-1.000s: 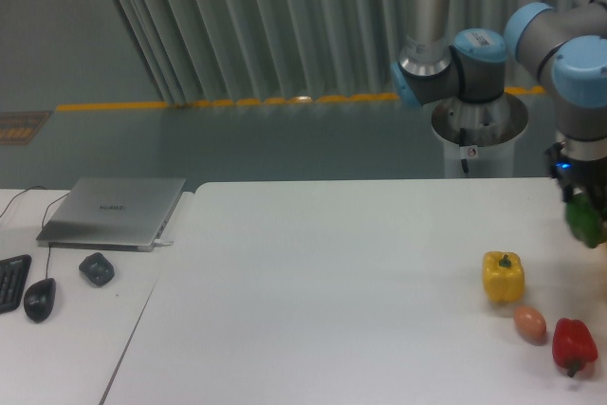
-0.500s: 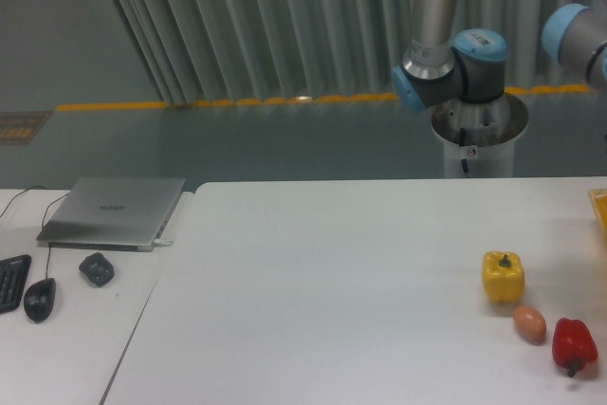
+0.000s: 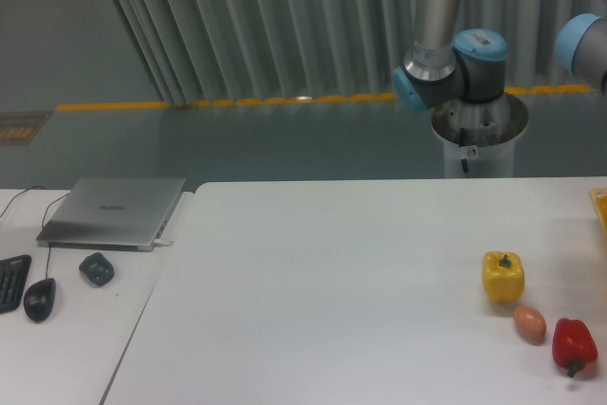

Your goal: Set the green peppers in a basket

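The green pepper is out of view, and so is my gripper. Only the arm's upper joints (image 3: 453, 64) show at the top right, running off the right edge of the frame. A thin yellow-orange edge of the basket (image 3: 600, 208) shows at the right edge of the table.
A yellow bell pepper (image 3: 503, 275), an egg (image 3: 530, 323) and a red bell pepper (image 3: 574, 345) sit at the front right of the white table (image 3: 332, 282). A laptop (image 3: 114, 211), a small dark object (image 3: 96, 267), a mouse (image 3: 38, 299) and a keyboard edge (image 3: 9, 282) lie on the left.
One second ago my gripper held the green pepper at the right edge. It moved right out of frame with it, and the basket edge came into view.
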